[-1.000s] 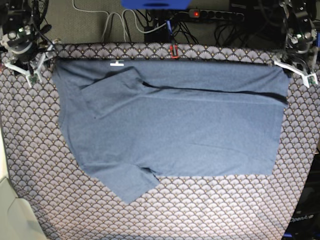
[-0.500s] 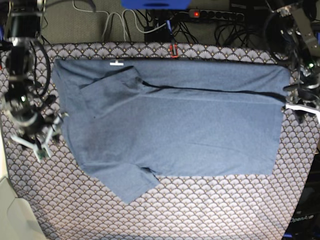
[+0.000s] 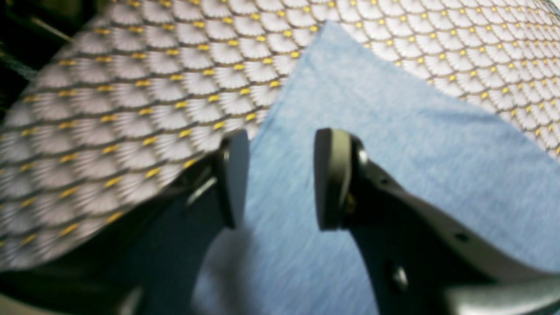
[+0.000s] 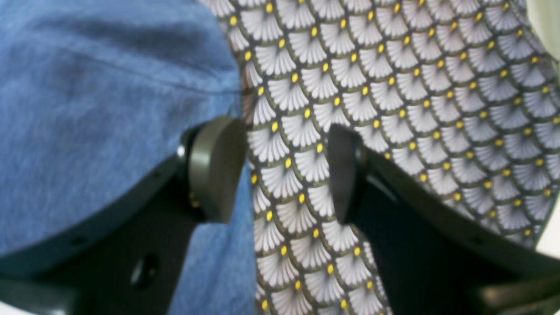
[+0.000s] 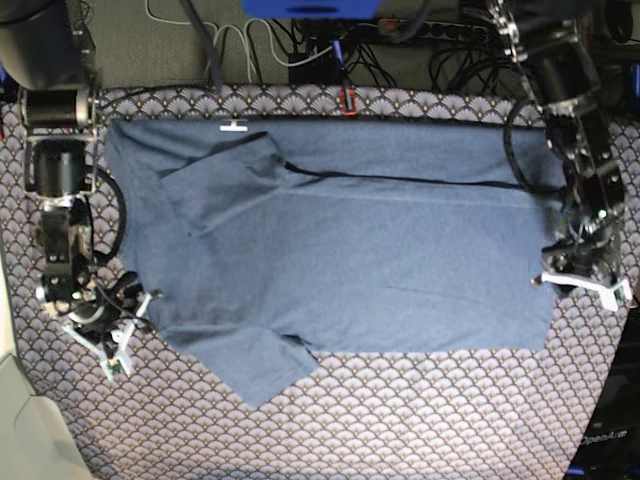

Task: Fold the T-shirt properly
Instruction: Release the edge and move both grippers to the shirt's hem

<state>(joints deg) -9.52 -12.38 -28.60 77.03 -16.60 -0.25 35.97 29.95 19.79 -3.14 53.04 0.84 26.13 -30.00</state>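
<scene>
The T-shirt (image 5: 340, 250) lies spread flat across the middle of my desk, one long fold already laid over its far side, a small white label (image 5: 234, 127) at the far edge. My right gripper (image 4: 284, 170) hangs over its edge near the lower sleeve, jaws wide apart, holding nothing. My left gripper (image 3: 280, 179) hangs over the hem corner, jaws parted and empty. A fan-patterned tablecloth (image 5: 420, 410) covers the desk. Beyond it, cables and a power strip (image 5: 430, 30) lie on the floor. Both wrist views are fairly clear; the shirt's lettering is out of sight.
</scene>
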